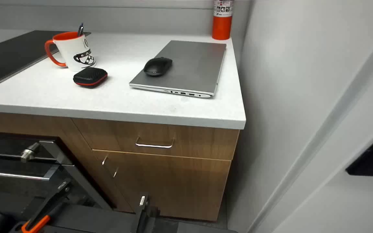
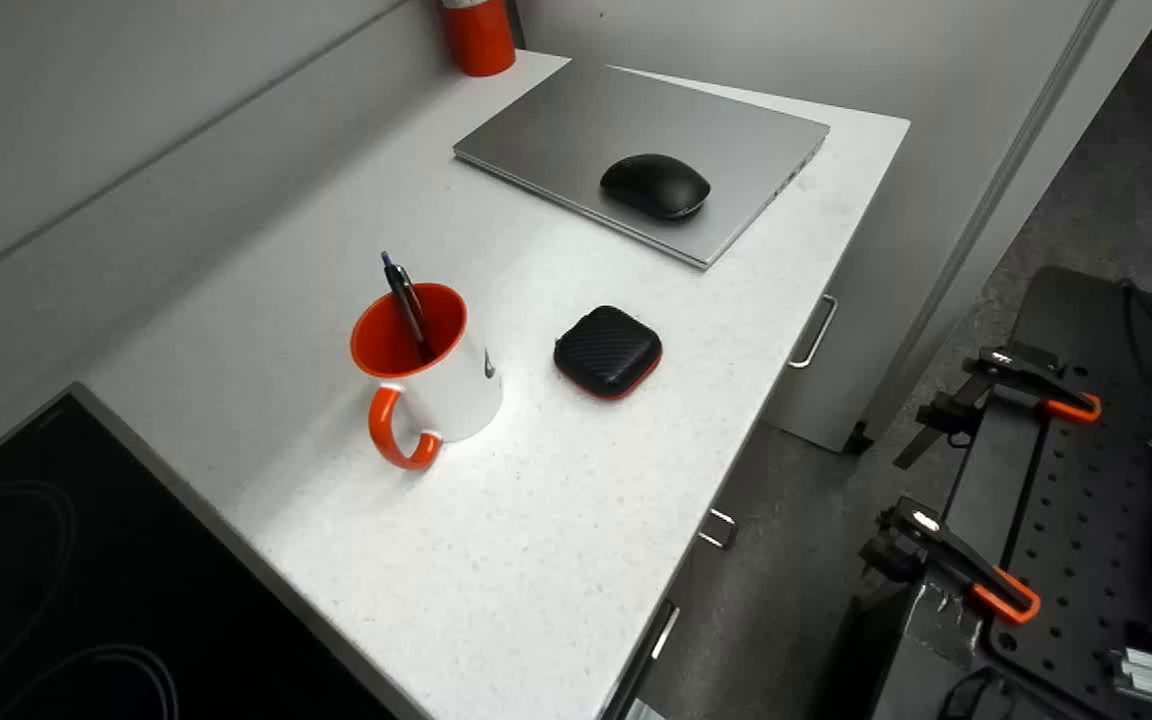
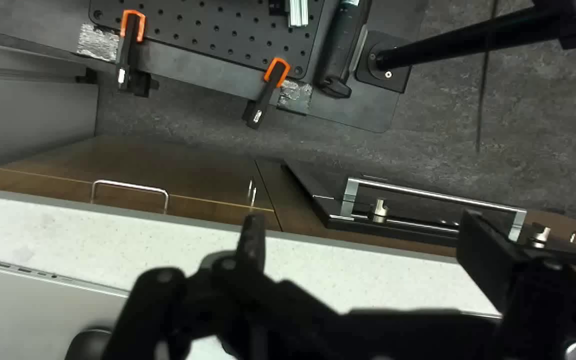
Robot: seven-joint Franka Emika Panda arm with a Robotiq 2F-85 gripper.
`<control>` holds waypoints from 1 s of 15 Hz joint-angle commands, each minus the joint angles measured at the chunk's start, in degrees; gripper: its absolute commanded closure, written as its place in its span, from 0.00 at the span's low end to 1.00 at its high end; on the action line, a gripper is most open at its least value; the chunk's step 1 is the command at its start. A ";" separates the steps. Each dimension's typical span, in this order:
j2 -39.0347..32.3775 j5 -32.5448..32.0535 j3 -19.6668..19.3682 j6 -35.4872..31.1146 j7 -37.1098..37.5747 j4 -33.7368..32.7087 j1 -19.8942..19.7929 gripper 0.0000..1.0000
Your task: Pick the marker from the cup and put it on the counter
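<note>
In an exterior view: grey laptop [image 1: 193, 64], lid down, lying on the counter [image 1: 115, 100]. Black mouse [image 1: 157, 67] on top of it. Cup [image 1: 72, 53] upright, left of the laptop and apart from it, handle on the side away from it. Marker [image 1: 80, 29] in the cup, upper end poking above the rim. Black-and-red case [image 1: 90, 77] also left of the laptop, just in front of the cup. Red canister [image 1: 222, 27] behind the laptop, top cut off by the frame. Cooktop [image 1: 15, 55] well left of the laptop, past the cup.

In an exterior view: marker stands tilted in the cup, lower end down inside. Case sits between cup and laptop, touching neither. Dark perforated table [image 2: 1106, 500] with orange-handled clamps [image 2: 961, 560] well apart from the laptop, beyond the counter's front edge.

Wrist view: laptop lower left, mouse partly cut off on it. Gripper [image 3: 361, 230] right of the laptop, blurred, released, fingers spread wide. Drawer handle [image 3: 130, 186] above the laptop here.
</note>
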State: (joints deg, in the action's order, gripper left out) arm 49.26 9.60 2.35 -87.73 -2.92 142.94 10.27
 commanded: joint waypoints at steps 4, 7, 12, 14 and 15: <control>-0.32 0.99 0.51 -1.49 -1.41 0.09 -1.00 0.00; -3.19 3.65 -0.84 -10.67 -3.15 0.65 -0.67 0.00; -12.83 8.83 -2.29 -28.49 -5.56 -0.26 -0.08 0.00; -16.99 9.00 -2.35 -32.51 -5.64 -1.28 -0.19 0.00; -18.39 8.99 -2.55 -33.40 -5.73 -1.78 -0.09 0.00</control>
State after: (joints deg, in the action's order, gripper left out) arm 36.67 16.69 0.47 -117.69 -7.06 143.92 10.09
